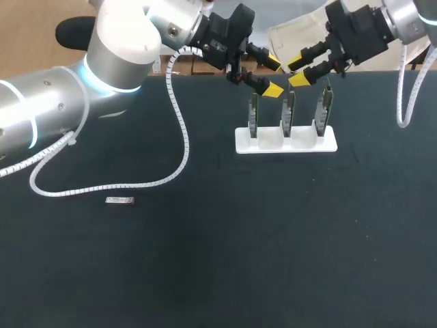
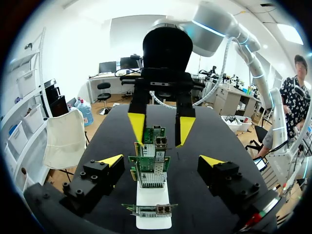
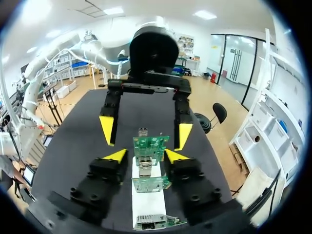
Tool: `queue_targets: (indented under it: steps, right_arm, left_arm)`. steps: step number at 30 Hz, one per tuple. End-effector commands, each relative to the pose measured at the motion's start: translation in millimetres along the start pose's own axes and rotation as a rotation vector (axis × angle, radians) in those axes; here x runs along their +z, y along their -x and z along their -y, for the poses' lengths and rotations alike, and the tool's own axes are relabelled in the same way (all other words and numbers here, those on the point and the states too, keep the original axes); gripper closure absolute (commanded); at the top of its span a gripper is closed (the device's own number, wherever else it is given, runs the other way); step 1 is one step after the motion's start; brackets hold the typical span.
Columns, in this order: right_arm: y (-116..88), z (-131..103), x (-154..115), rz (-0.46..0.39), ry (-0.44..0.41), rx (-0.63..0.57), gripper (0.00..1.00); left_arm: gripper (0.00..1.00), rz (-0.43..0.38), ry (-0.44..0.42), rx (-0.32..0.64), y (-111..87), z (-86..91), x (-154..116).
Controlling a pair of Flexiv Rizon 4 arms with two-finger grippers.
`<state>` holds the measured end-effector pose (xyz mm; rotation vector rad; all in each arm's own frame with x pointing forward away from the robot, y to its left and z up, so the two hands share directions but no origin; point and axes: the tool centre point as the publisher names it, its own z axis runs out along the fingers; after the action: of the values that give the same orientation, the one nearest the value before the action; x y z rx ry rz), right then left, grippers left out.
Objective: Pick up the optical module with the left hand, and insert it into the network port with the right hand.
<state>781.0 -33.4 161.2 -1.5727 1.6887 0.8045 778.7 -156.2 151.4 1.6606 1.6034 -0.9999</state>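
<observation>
The optical module [image 1: 119, 200] lies flat, long axis left-right, well toward me and left of my left gripper [image 1: 272, 76], the closer one. It and the right gripper [image 1: 298, 71] gape empty.

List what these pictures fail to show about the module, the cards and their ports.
The optical module: head view only, too small to tell which end is its connector; neither wrist view shows it.
The cards in the white stand: head view, seen edge-on from above, so their ports are hidden there.
</observation>
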Motion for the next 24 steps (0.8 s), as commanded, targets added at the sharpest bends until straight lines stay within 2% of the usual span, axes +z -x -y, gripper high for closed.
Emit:
queue_targets:
  steps: [1, 9, 22, 23, 24]
  right_arm:
    - [0, 3, -8, 0.033, 0.0, 0.019, 0.0]
    - [-1, 6, -31, 0.135, 0.052, 0.12, 0.0]
    - [-7, 1, -48, 0.149, 0.058, 0.136, 0.0]
    - [-7, 1, -48, 0.151, 0.053, 0.136, 0.08]
    - [-7, 1, -48, 0.157, 0.048, 0.134, 0.67]
  left_arm:
    - [0.0, 0.001, 0.001, 0.001, -0.4, -0.2, 0]
    - [0.0, 0.001, 0.001, 0.001, -0.4, -0.2, 0]
    - [0.0, 0.001, 0.001, 0.001, -0.4, -0.2, 0]
    - [0.0, 0.001, 0.001, 0.001, -0.4, -0.2, 0]
    - [0.0, 0.001, 0.001, 0.001, -0.4, -0.2, 0]
